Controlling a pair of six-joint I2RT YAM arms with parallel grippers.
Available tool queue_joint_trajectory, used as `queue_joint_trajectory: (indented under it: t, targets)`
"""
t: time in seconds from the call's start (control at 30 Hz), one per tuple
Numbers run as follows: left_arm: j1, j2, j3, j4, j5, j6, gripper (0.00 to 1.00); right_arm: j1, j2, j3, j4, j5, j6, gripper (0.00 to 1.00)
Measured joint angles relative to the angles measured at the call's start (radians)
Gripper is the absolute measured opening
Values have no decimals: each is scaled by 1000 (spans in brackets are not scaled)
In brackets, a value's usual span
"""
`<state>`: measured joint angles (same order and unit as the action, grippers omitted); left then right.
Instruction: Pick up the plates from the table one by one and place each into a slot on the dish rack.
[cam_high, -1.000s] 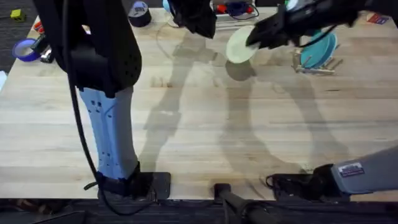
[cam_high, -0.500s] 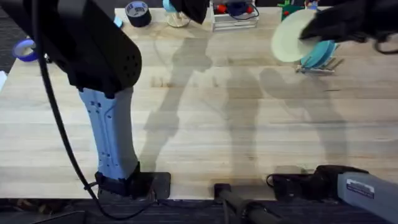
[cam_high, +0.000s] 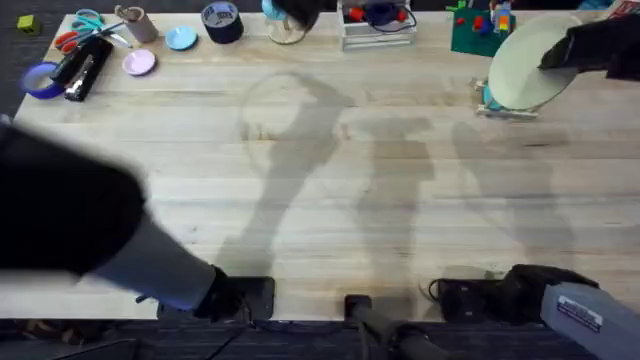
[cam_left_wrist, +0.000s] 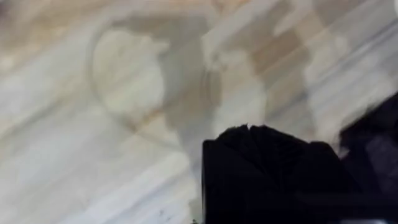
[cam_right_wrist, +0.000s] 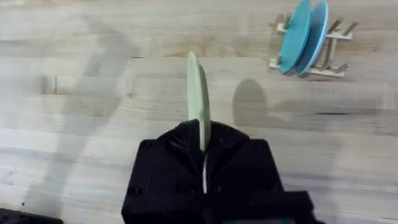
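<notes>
Overhead: right gripper (cam_high: 560, 55) held the yellow plate (cam_high: 525, 68) raised directly over the rack (cam_high: 505, 106) on the surface (cam_high: 330, 190).
Left wrist: left gripper (cam_left_wrist: 273, 174), state not discernible.
Right wrist: plate on edge, clamped; rack with blue plates (cam_right_wrist: 303, 36) lay ahead.

Scissors (cam_high: 77, 27), 2 small discs (cam_high: 140, 63), tape rolls (cam_high: 221, 20) and a green block (cam_high: 480, 30) line the far edge.

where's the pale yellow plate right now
The pale yellow plate is off the table, held on edge by the right gripper at the far right of the overhead view, just above the dish rack.
</notes>
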<state>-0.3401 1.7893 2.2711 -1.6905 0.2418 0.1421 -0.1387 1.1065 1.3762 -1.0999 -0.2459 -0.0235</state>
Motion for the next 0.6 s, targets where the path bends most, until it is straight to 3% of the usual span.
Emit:
queue_joint_trajectory:
  t: [0.23, 0.6]
  targets:
    - [5, -270, -304, 54, -93, -33, 43, 0, 0, 0, -2, 14, -31, 30]
    - [5, -706, -732, 224, -239, -188, 42, -2, 0, 0, -1, 120, -81, 30]
